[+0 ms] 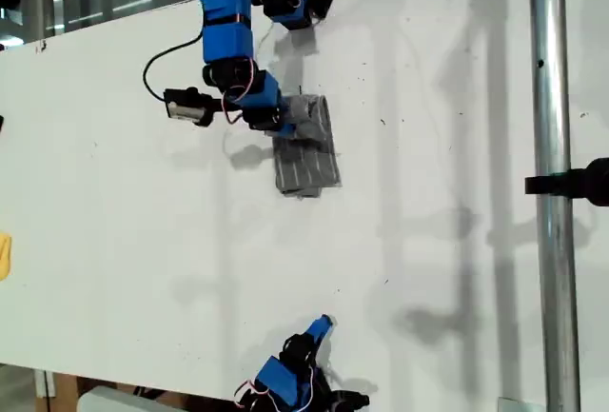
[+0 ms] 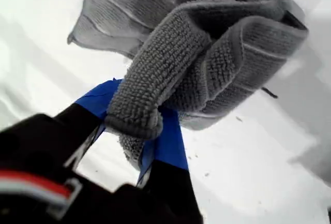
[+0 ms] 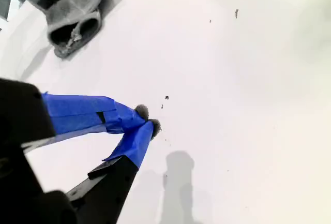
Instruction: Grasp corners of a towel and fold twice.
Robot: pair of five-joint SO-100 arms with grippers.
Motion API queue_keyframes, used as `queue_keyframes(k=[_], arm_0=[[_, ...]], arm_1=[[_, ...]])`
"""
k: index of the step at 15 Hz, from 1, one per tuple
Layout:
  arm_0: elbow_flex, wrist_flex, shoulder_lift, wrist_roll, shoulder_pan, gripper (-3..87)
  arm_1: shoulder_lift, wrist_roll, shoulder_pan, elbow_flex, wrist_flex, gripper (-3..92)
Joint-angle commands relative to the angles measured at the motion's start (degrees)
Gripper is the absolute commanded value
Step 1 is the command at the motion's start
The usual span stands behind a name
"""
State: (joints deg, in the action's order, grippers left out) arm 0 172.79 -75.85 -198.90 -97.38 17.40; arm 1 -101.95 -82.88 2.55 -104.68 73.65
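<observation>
The grey striped towel (image 1: 307, 153) lies bunched and folded over on the white table (image 1: 124, 222), a little above the middle of the exterior view. My first gripper (image 1: 286, 127) comes from the exterior view's top and is shut on a thick folded edge of the towel (image 2: 207, 53). That edge is lifted and draped over the blue jaws of my first gripper (image 2: 135, 127). The corners cannot be told apart in the folds. My second gripper (image 1: 324, 322) sits near the bottom edge of the exterior view, far from the towel (image 3: 70, 14). My second gripper (image 3: 148, 120) is shut on nothing.
A vertical metal pole (image 1: 552, 193) with a black clamp (image 1: 582, 182) runs down the exterior view's right. A yellow object (image 1: 4, 255) shows at that view's left edge. A black cable (image 1: 162, 60) loops beside the first arm.
</observation>
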Motion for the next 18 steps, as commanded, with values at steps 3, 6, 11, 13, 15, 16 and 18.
queue_keyframes(k=[3, 6, 11, 13, 15, 16, 18], arm_0=[[-1.5, 1.1, -0.5, 0.6, -0.2, -2.6], [-1.6, 1.2, -0.5, 0.8, -0.1, -2.6], [-1.4, 2.0, -0.5, 1.1, 0.0, -2.6], [-1.4, 2.2, -0.5, 1.2, 0.0, -2.6], [-1.5, 2.2, -0.5, 2.0, -0.6, -2.6], [-1.5, 2.3, -0.5, 2.5, -1.1, -2.6], [-1.1, 2.1, -0.5, 3.4, -1.8, -2.6]], arm_1=[[11.2, 3.5, 1.0, 11.6, -11.4, -0.2], [14.0, 3.5, 1.6, 14.9, -12.7, 12.9], [11.9, 12.6, 2.7, 16.3, -28.7, 21.2], [11.5, 12.7, 3.8, 18.2, -21.7, 13.7], [9.0, 25.9, 3.6, 18.9, -31.6, 50.5], [8.6, 32.3, 3.9, 20.0, -40.5, 52.5], [9.7, 33.7, 4.7, 22.1, -44.3, 52.5]])
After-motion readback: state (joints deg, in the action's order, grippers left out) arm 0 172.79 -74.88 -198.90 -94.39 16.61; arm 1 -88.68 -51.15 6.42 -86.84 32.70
